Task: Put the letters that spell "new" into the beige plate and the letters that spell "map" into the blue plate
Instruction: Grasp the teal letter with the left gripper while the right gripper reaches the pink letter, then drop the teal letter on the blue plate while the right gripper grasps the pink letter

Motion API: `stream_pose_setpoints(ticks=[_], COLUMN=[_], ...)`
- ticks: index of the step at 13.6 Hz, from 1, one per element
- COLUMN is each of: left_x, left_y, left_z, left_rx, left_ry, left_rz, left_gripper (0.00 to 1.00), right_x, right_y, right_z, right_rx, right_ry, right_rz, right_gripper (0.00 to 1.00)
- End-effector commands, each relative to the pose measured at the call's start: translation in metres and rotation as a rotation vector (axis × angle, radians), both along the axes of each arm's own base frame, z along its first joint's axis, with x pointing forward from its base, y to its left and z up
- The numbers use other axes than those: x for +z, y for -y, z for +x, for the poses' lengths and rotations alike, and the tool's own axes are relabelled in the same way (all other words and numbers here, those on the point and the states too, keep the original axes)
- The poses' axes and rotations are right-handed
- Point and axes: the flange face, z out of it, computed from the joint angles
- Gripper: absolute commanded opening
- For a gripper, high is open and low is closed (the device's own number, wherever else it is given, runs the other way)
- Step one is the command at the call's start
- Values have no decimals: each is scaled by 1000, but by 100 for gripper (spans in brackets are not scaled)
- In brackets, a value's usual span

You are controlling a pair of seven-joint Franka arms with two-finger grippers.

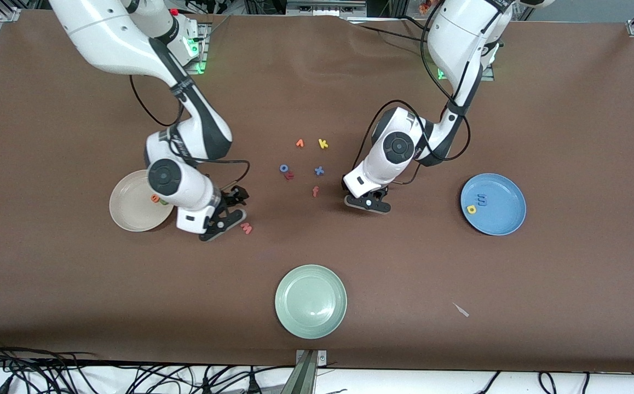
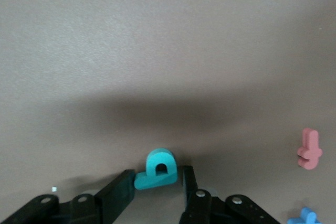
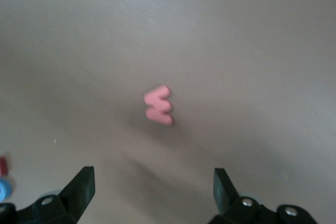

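Your teal letter (image 2: 156,170) lay low in the left wrist view, tilted between the left gripper (image 2: 157,187)'s fingers, which were still closing in on it on the table. The pink w (image 1: 246,228) sat below center in the front view, just beside the right gripper (image 1: 228,213), whose fingers gaped wide, w ahead of them.

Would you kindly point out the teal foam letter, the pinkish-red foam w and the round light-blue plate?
teal foam letter (image 2: 155,170), left wrist view, on its loop.
pinkish-red foam w (image 3: 159,106), right wrist view, its middle.
round light-blue plate (image 1: 506,200), front view, bare inner surface.
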Motion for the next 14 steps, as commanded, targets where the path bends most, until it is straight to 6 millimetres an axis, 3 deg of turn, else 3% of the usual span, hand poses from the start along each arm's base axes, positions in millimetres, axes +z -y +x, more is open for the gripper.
stream_pose_setpoints(ticks=[1,7,10,11,13,14], left_x=[-7,1,3,13,45,65], left_y=[-3,-17,-19,-27,-76,-109], left_z=[10,20,22,27,50,62], left_rx=[-27,-40,-33,-19,19,23], left_ry=[25,46,45,48,32,14], left_rz=[11,15,15,12,9,6], left_gripper=[45,19,16,16,16,16], right_x=[-24,-47,-48,-48,-46,-44], right_y=[-11,-31,-32,-33,-32,-33], right_z=[9,11,14,13,15,16], right_rx=[39,101,114,125,128,131], right_ry=[47,77,93,94,98,102], right_rz=[8,27,23,23,24,27], right_gripper=[100,99,98,94,79,63])
